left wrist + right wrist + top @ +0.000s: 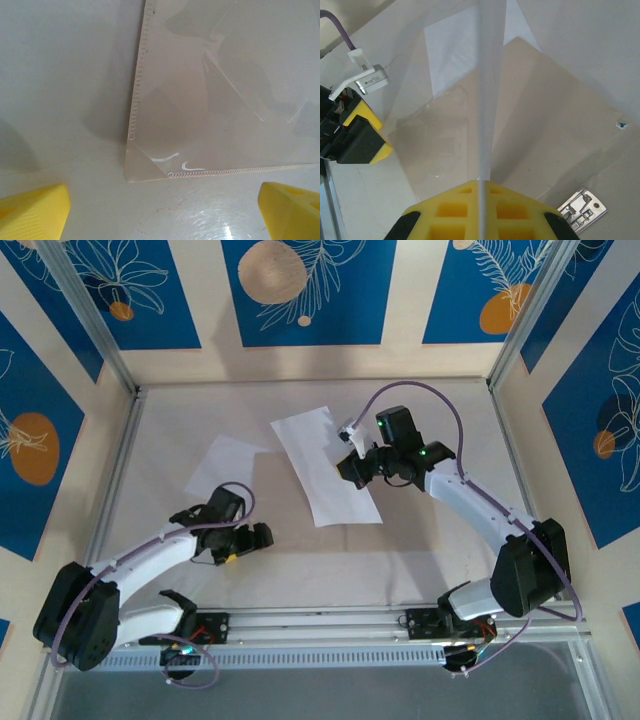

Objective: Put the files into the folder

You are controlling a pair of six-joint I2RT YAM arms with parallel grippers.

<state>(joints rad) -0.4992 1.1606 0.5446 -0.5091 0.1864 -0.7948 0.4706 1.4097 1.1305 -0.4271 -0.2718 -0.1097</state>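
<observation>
My right gripper [485,182] is shut on the edge of a thin white file [487,100], which rises edge-on from the jaws. From above, that file [322,470] lies mid-table with the right gripper [350,468] at its right edge. A second white file [225,462] lies further left. The folder [555,115] is tan and spreads flat beneath the held sheet. In the left wrist view the folder [225,100] looks translucent with seamed edges. Its corner lies just ahead of my open left gripper [162,210], whose yellow fingers [30,210] hold nothing. From above, the left gripper [262,537] hovers near the front left.
A small metal clip [582,208] lies on the table beside the folder, near the right jaws. The left arm's wrist [357,135] and its purple cable sit at the left of the right wrist view. Aluminium posts [115,360] and patterned walls bound the table [440,400].
</observation>
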